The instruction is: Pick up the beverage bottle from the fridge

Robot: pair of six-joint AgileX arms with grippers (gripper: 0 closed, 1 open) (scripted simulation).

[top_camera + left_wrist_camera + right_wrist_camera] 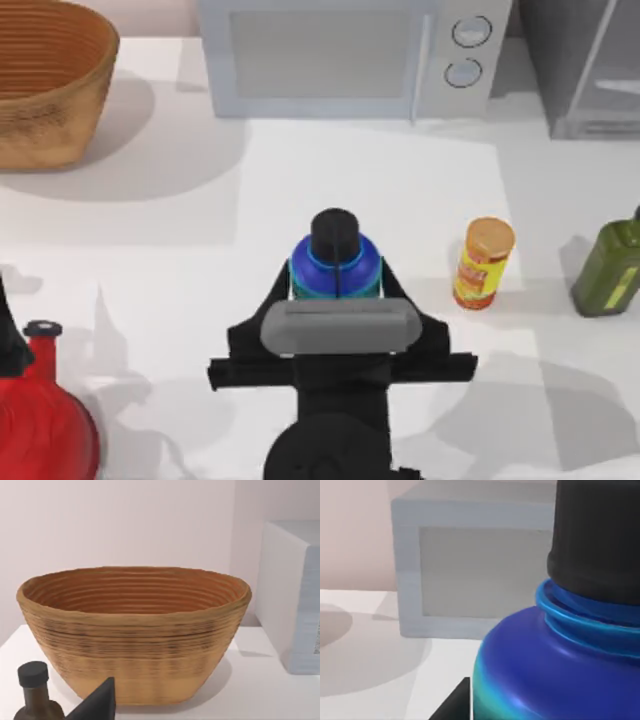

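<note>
Right end effector [336, 285] at mid-desk, nearer the front edge, fingers either side of the beverage bottle [335, 262] and pinching its teal lower body. Grip low on body, prob. to keep the black cap free and bottle upright. Right wrist view: bottle [560, 645] close up, blue shoulder and cap just ahead of the cam, consistent w/ a firm hold.

Bottle is well apart from the fridge [585, 65], which sits at the back right corner of the desk; whether bottle touches the desk, can't tell.

Nearby: yellow-red canister [484, 263] just right of bottle, olive-green bottle [610, 265] near right edge, microwave [350, 55] at back edge.

Left arm parked at front left corner; wrist cam faces basket [132, 630]. Its end effector state: can't tell.
</note>
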